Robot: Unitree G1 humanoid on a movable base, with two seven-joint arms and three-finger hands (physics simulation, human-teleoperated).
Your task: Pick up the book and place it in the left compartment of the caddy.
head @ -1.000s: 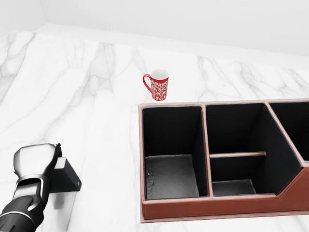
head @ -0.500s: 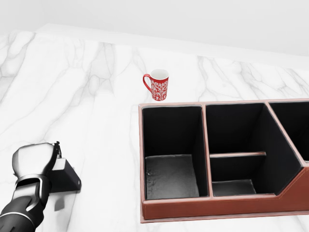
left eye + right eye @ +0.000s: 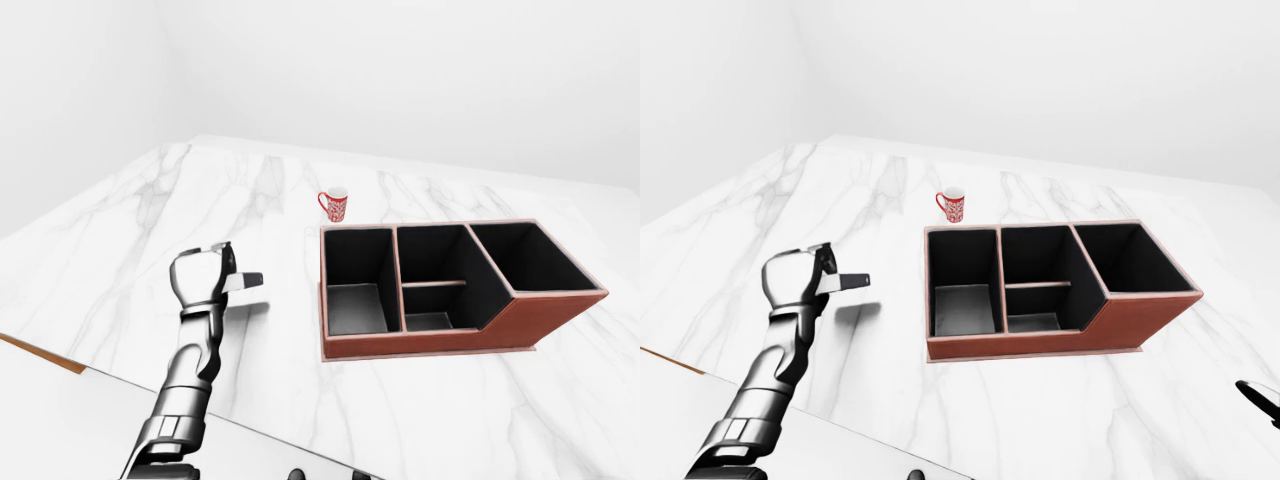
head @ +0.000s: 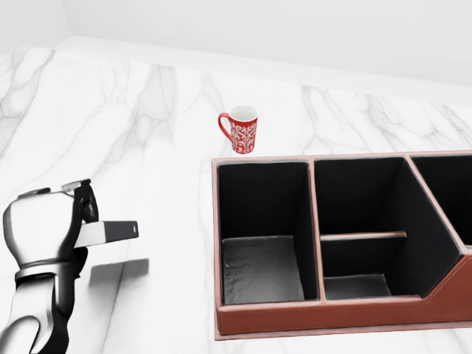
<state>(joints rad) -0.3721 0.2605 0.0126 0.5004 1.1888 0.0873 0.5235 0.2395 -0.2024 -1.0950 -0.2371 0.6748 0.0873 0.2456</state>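
Fingers (image 4: pixel 87 203) on my left hand (image 4: pixel 44 232) are clamped round the book (image 4: pixel 110 231), which I'm holding edge-on, lifted off the marble counter (image 4: pixel 147 133) with its shadow on the marble underneath. It's well left of the caddy (image 4: pixel 332 313) in the head view, whose left compartment (image 4: pixel 259 267) has nothing in it. Red patterned mug (image 4: pixel 241 130) sits just above the caddy's top rim. Only a sliver of my right hand (image 3: pixel 1260 398) shows, so can't tell its grip.
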